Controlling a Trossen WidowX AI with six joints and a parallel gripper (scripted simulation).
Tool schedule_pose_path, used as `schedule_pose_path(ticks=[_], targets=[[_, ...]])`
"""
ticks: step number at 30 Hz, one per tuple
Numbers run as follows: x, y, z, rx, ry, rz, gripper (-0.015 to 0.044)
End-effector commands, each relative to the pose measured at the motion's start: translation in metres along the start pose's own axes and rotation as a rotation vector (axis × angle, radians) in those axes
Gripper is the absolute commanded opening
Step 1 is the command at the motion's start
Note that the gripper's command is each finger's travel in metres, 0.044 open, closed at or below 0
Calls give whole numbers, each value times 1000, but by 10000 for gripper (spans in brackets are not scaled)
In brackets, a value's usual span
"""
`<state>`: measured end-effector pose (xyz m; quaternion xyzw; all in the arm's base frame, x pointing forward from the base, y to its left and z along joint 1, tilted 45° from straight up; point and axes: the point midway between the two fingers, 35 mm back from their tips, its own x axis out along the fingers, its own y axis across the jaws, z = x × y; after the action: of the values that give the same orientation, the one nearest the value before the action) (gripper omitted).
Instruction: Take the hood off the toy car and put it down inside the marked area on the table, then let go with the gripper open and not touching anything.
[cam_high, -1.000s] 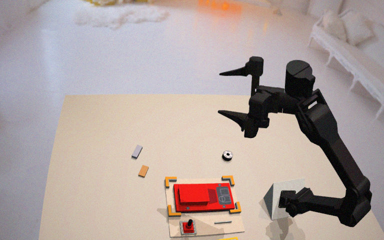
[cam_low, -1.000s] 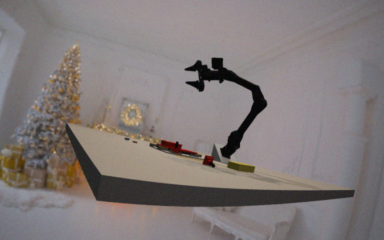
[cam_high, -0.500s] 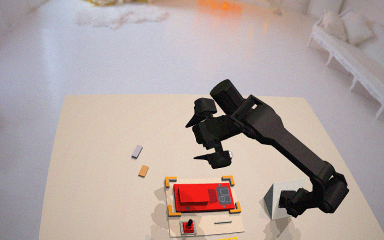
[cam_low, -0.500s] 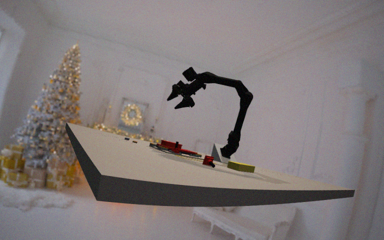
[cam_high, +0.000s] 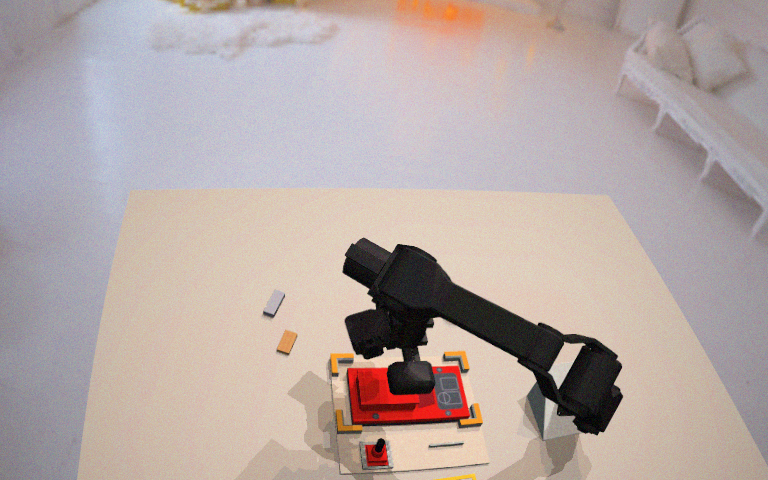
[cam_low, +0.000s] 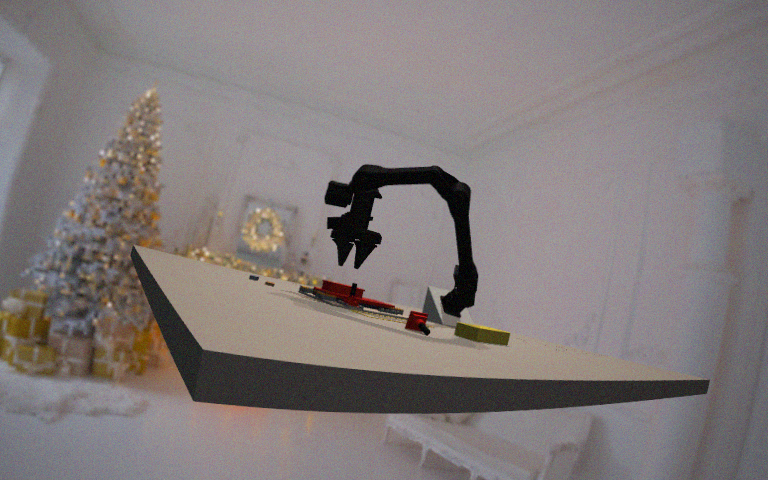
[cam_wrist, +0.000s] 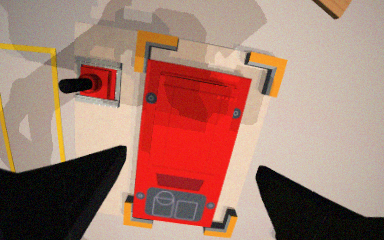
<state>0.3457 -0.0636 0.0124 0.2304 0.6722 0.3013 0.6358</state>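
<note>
Wrist view: the gripper (cam_wrist: 192, 197) hangs above the red toy car (cam_wrist: 192, 145), jaws spread to nearly full width and holding nothing, one finger on either side of the car's body. The hood (cam_wrist: 197, 97), the raised red panel, sits on the car just ahead of the jaws. A clean lift likely calls for advancing over that panel, descending squarely, then closing on its side edges.

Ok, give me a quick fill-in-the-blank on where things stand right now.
The gripper hangs ____ the red toy car, touching nothing.
Its fingers are ____.
The car sits between four ____ corner brackets.
The yellow-outlined marked area has ____ inside it yet.

Missing words: above; open; orange; nothing
</note>
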Motion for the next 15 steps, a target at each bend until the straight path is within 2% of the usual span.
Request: schedule_pose_path(ticks=[1,15], targets=[[-5,-1,1,15,-1,-5,440],[5,-1,2,15,-1,-5,440]])
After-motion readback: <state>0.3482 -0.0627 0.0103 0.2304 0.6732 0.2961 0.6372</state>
